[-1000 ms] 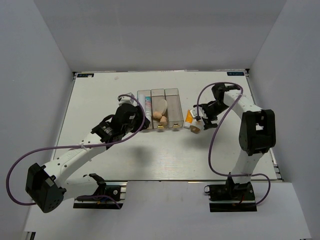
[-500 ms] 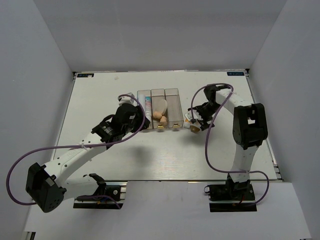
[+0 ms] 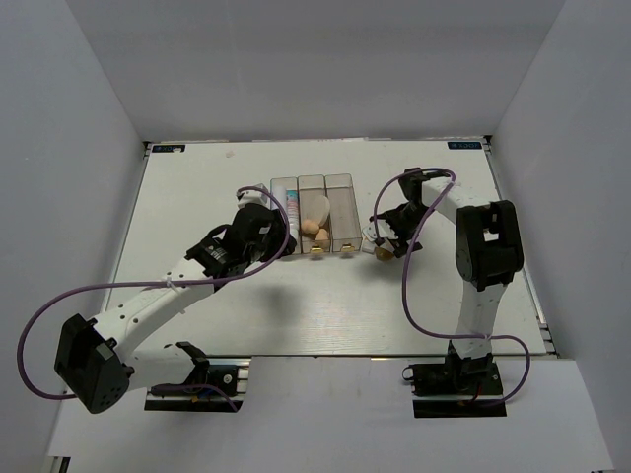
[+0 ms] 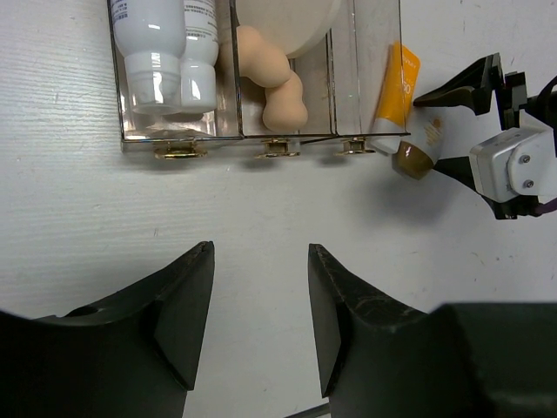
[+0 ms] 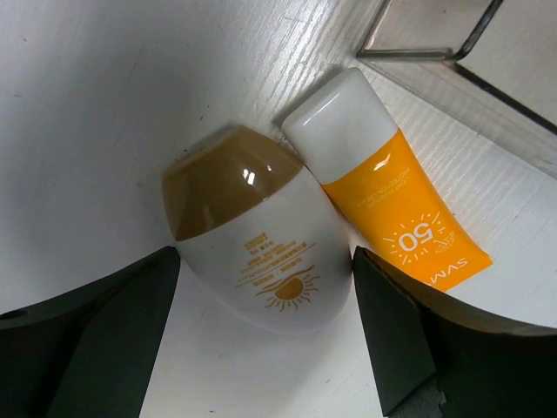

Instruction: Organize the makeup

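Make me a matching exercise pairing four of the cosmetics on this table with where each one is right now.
Things:
1. white tubes
2. beige sponges
3. orange tube
4. brown-capped bottle

Places:
A. between the open fingers of the right gripper
B. middle compartment of the tray
C. lying between the tray and the brown-capped bottle
D. left compartment of the tray

Pairs: 1-D, 2-B, 3-C, 4-A.

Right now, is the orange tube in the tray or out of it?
Out. The orange tube lies flat on the table, just outside the tray, beside a brown-capped bottle.
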`<act>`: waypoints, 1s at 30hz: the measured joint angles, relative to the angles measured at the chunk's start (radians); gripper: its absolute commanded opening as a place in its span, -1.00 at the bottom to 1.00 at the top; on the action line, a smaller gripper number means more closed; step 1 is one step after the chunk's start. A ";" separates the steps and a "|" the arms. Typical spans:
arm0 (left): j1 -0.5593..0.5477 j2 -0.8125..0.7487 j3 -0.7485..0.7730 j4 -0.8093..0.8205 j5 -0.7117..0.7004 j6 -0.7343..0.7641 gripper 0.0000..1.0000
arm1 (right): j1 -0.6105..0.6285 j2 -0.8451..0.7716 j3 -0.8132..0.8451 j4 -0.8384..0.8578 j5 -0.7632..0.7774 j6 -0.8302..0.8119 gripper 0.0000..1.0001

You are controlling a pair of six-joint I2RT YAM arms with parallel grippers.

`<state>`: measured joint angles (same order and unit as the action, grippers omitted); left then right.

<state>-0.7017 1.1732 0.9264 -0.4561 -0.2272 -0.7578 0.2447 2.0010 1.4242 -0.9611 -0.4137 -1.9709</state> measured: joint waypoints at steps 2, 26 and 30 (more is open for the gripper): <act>0.000 0.002 0.002 -0.002 0.000 0.001 0.15 | 0.000 0.000 0.000 0.000 0.002 0.000 0.67; 0.000 0.003 0.006 -0.007 0.000 0.001 0.15 | -0.001 -0.040 -0.056 -0.117 -0.057 0.062 -0.74; 0.000 0.003 0.006 -0.006 0.000 0.001 0.15 | -0.001 -0.116 -0.057 -0.149 -0.111 0.112 -0.78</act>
<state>-0.7013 1.1759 0.9325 -0.4625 -0.2268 -0.7567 0.2436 1.8847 1.3670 -1.1099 -0.5243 -1.8587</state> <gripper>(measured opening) 0.574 0.712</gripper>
